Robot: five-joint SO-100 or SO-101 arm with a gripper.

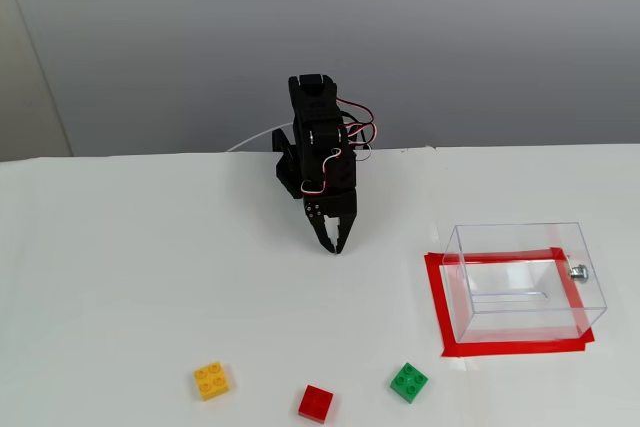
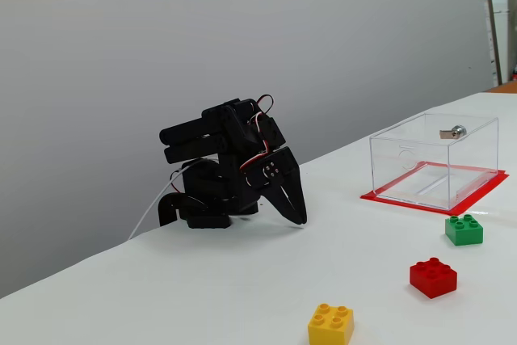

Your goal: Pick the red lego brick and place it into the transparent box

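Observation:
The red lego brick lies on the white table near its front edge, between two other bricks. The transparent box stands empty on a red taped rectangle at the right in both fixed views, with a small silver knob on its side. My black gripper is folded down close to the arm's base, its fingertips together just above the table, holding nothing. It is far from the red brick and from the box.
A yellow-orange brick lies left of the red one and a green brick right of it. The red tape frames the box. A white cable runs behind the arm's base.

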